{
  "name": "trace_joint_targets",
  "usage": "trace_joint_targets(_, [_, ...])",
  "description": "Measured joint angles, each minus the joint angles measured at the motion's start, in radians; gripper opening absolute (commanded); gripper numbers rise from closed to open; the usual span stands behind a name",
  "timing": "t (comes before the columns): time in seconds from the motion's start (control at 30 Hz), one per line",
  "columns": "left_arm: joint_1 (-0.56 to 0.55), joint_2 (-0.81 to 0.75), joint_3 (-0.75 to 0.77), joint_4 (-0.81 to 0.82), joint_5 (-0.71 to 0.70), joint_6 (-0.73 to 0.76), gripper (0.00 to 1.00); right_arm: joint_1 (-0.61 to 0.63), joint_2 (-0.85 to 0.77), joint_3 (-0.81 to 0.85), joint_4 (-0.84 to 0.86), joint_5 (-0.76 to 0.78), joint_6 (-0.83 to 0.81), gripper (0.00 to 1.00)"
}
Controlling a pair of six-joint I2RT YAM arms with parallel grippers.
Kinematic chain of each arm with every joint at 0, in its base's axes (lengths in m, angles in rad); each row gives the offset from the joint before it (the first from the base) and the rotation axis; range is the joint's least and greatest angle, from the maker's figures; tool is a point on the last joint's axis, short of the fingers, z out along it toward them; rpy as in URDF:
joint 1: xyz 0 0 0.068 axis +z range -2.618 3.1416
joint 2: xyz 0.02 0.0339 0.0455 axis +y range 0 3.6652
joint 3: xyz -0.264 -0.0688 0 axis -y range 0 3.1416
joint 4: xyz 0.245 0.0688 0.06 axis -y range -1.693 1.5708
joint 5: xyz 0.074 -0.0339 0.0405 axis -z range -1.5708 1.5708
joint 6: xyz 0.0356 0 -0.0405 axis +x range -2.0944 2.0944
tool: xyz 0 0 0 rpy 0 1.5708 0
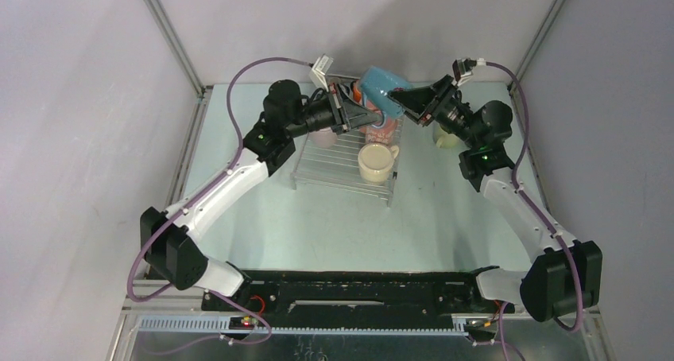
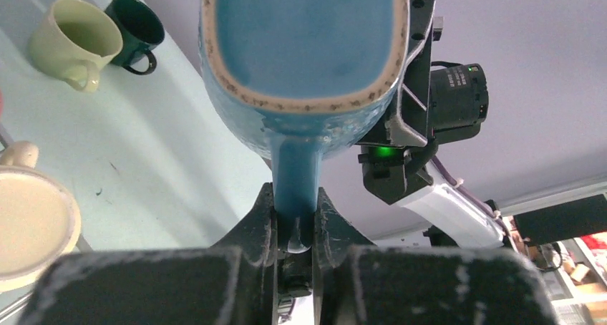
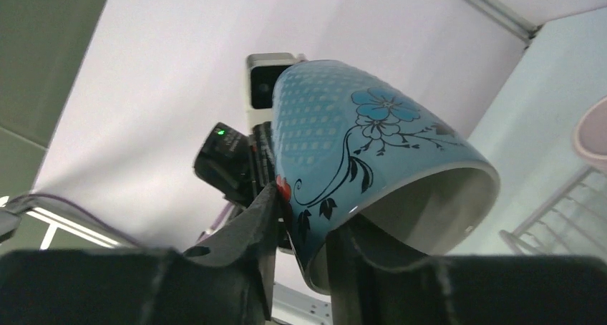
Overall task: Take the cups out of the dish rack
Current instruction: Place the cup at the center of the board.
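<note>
Left tool (image 2: 295, 212) clamps blue cup (image 2: 300, 42) by its handle, and I see right tool (image 3: 308, 226) pinching its rim.

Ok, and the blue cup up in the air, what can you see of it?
The blue cup looks like shiny pottery, with pale raised dots, a painted blue flower on a curly black stem and a pale inside. It is held up above the rack, tipped on its side. The left claw pinches its handle, and the right claw has one finger outside the rim and one inside.
</note>
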Motion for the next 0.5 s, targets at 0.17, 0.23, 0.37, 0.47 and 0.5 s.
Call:
trace_joint_targets(0.17, [0.0,0.0,-0.033,0.06,0.025,-0.098,0.03,0.003,0.003,-0.001,0.072,-0.013,0.037,0.0])
trace_joint_targets(0.23, [0.0,0.0,-0.039,0.082,0.03,-0.122,0.27,0.005,0.003,-0.001,0.085,-0.014,0.037,0.0])
trace_joint_targets(0.37, [0.0,0.0,-0.06,0.112,0.034,-0.122,0.67,0.008,0.003,-0.001,0.074,-0.01,0.028,0.0])
trace_joint_targets(0.47, [-0.003,-0.002,-0.079,0.141,0.043,-0.119,0.85,0.012,0.006,-0.007,0.013,-0.006,0.009,0.0])
trace_joint_targets(0.5, [-0.004,-0.003,-0.085,0.151,0.046,-0.119,0.9,0.013,0.007,-0.01,-0.001,-0.005,0.005,0.0])
